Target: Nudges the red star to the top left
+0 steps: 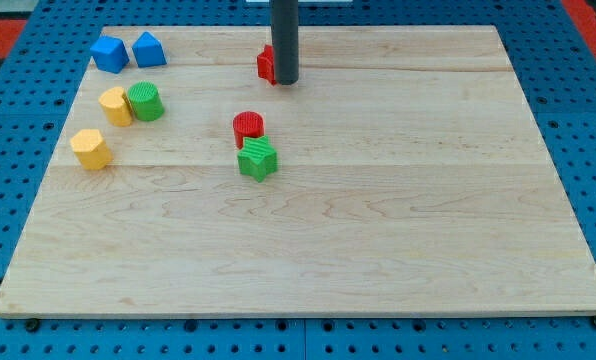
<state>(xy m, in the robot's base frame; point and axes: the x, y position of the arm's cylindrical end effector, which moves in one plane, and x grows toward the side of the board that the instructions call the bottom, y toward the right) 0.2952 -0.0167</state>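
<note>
The red star [265, 64] lies near the view's top centre of the wooden board, mostly hidden behind my rod. My tip [286, 82] rests on the board right against the star's right side. Only the star's left edge shows past the rod.
A red cylinder [248, 127] and a green star [258, 158] sit together at mid-board. At the top left are two blue blocks [109, 53] [148, 49]. Below them are a yellow block [115, 105], a green cylinder [145, 101] and another yellow block [90, 148]. The board [398, 200] lies on a blue pegboard.
</note>
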